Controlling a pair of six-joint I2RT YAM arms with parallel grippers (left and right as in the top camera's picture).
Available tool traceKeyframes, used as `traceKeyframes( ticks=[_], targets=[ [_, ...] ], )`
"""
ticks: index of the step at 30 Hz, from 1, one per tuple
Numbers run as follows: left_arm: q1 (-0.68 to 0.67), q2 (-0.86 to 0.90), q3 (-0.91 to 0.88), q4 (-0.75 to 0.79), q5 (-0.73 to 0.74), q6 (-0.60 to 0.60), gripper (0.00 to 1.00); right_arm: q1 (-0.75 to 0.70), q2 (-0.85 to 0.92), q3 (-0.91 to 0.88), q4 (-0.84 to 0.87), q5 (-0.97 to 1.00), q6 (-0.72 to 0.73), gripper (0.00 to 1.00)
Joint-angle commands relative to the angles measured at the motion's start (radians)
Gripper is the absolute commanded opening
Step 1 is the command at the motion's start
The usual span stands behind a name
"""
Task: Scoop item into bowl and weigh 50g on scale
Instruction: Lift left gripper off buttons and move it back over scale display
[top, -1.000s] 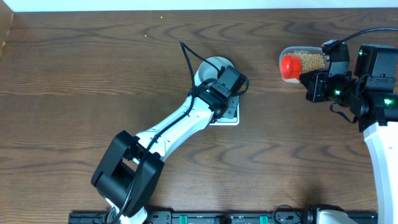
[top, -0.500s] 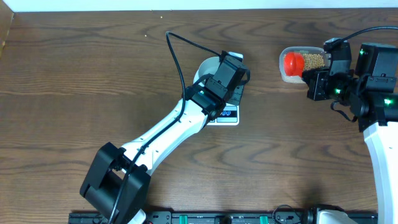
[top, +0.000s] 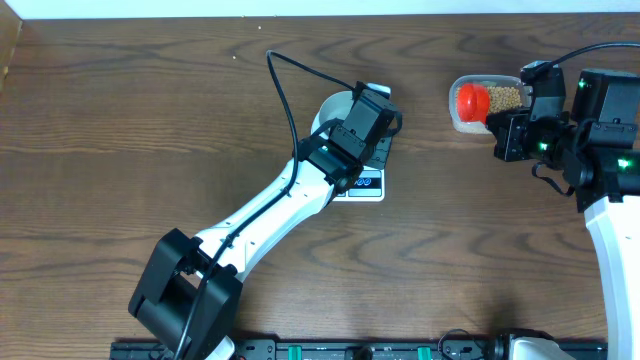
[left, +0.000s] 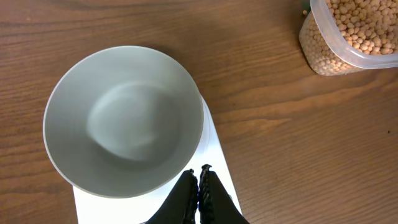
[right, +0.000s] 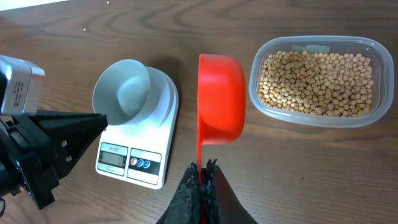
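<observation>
Entry: red scoop (right: 221, 99), handle clamped in my right jaws; beans (right: 317, 74) just right of it; left jaws closed, empty, beside bowl (left: 124, 121).

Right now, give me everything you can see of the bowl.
The bowl is small, round, pale grey-white, with a smooth rim; material looks like plastic or ceramic. It is empty and upright, sitting on the white scale, at the end away from the display. The shut left gripper hangs just beside its rim; contact cannot be told.
</observation>
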Motion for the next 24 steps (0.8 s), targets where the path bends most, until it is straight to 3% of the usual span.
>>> traceKeyframes(
  ticks=[1,18,24],
  targets=[
    [0.005,-0.021,0.002,-0.003,-0.016,-0.002,0.07,-0.007,-0.008,0.021,-0.002,0.001,-0.018,0.01],
    [0.007,-0.141,0.002,-0.162,-0.012,0.0,0.08,-0.007,-0.008,0.021,-0.029,0.0,-0.018,0.01],
    [0.051,-0.195,0.002,-0.191,0.072,0.003,0.07,-0.007,-0.008,0.021,-0.032,0.0,-0.018,0.01]
  ],
)
